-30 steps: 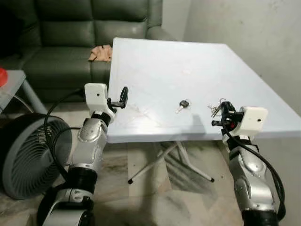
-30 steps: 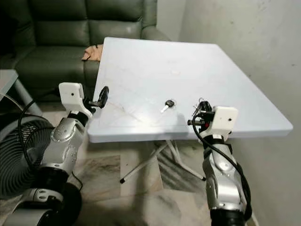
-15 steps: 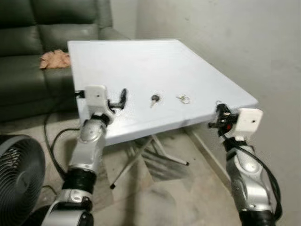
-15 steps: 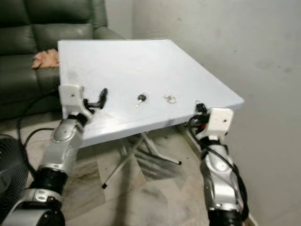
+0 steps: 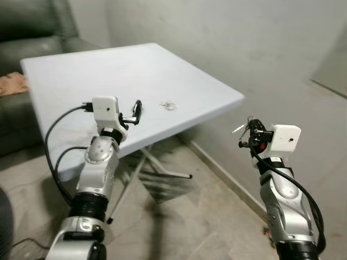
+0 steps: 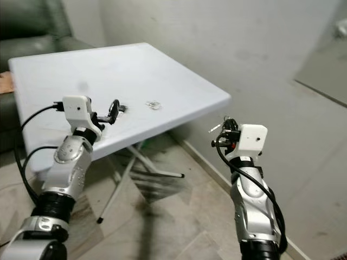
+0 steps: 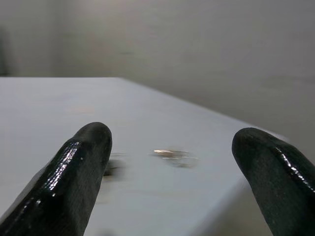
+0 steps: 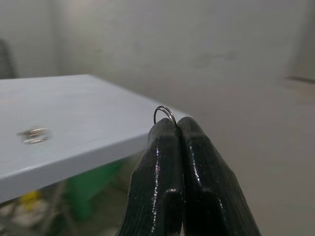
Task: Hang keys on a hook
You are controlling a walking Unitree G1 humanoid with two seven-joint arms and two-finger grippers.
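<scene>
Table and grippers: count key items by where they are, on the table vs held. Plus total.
On the white table: 2, a small key ring and a black-headed key
Held in the right gripper: 1, a bunch of keys
Held in the left gripper: 0
Total: 3

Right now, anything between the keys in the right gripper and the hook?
Cannot tell: no hook can be made out. The right gripper is shut on the keys, held in open air past the table corner, facing a bare wall.

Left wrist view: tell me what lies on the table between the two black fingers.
A small metal key ring lies on the white table, framed between the left gripper's open fingers.
</scene>
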